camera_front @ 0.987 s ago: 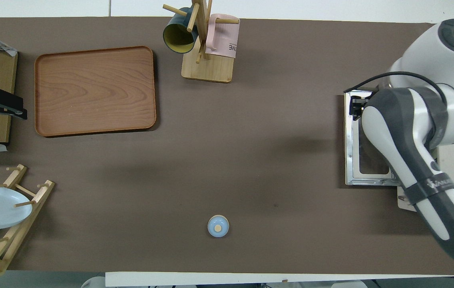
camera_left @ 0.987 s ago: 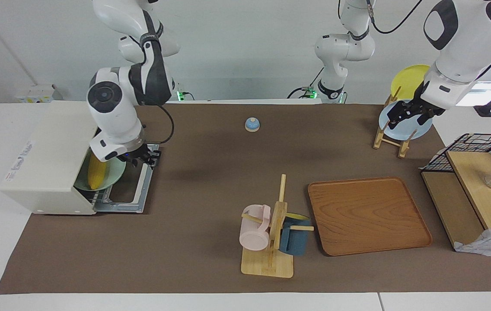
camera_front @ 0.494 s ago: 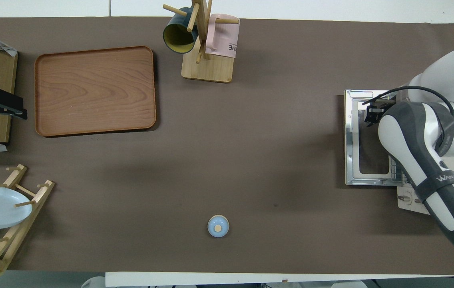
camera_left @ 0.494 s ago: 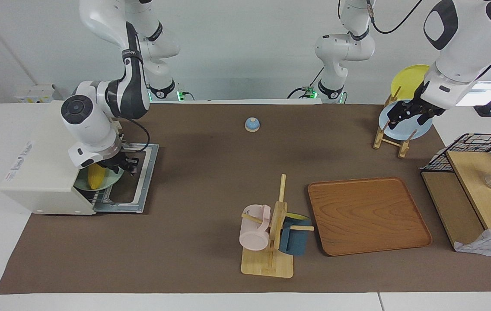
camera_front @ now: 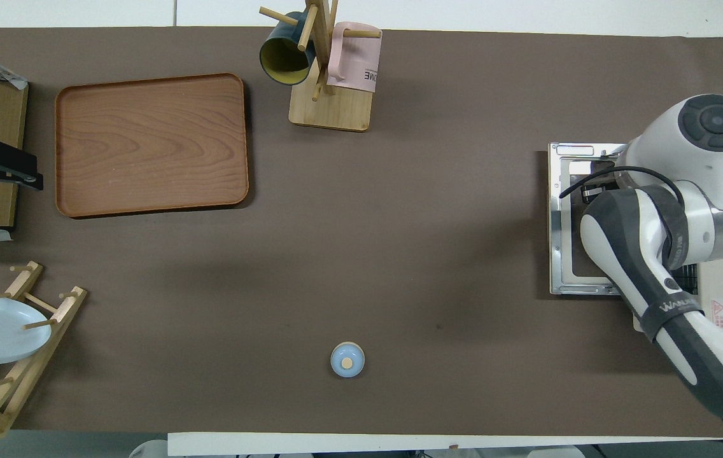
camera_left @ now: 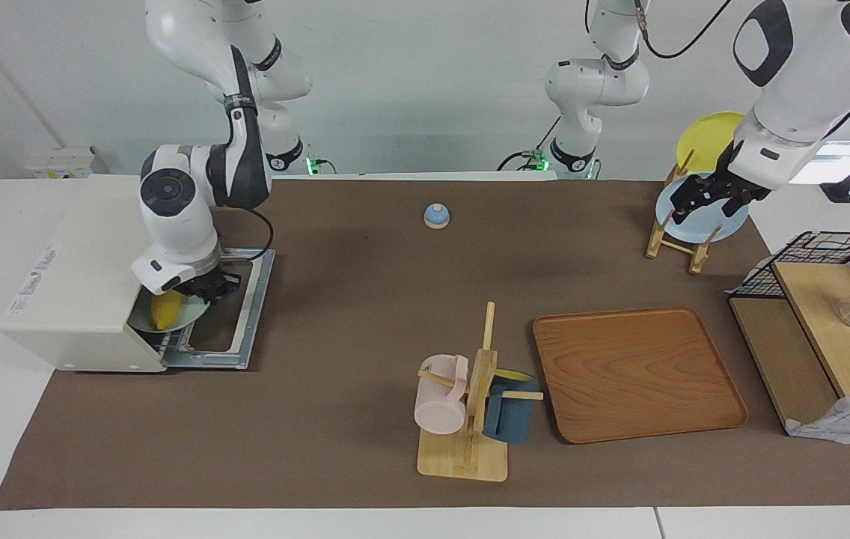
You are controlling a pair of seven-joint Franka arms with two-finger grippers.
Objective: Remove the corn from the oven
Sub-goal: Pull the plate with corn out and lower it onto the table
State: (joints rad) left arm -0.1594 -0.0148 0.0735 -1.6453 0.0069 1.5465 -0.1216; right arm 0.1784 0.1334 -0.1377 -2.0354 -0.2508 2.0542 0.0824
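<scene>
Corn (camera_left: 165,309), a bright yellow tapered cob, lies on a pale green round plate (camera_left: 142,322) at the mouth of the white boxy toaster oven (camera_left: 77,277), in the left-middle of the facing view. That oven's glass-windowed door (camera_left: 233,309) is folded down flat on the brown table mat (camera_left: 365,299), toward the right arm's end of the table. In the overhead view the door (camera_front: 566,219) shows at the right edge, largely covered by the arm.

Right gripper (camera_left: 204,288) is down low at the oven opening, over the plate and right beside the upper end of the cob. I cannot tell how far its fingers are spread or whether they have hold of the cob; the wrist hides them.

Left gripper (camera_left: 705,196) waits at the upper right of the facing view, hanging by the wooden dish rack (camera_left: 676,239) that holds a light blue plate (camera_left: 717,217) and a round yellow plate (camera_left: 705,138). Its fingers look spread with nothing between them.

Lower in the frame, a wooden mug tree (camera_left: 477,389) carries a pink mug (camera_left: 440,400) and a dark blue mug (camera_left: 511,415), with a brown wooden tray (camera_left: 638,370) beside it. A small blue bell-like knob (camera_left: 436,215) sits in the upper middle.
</scene>
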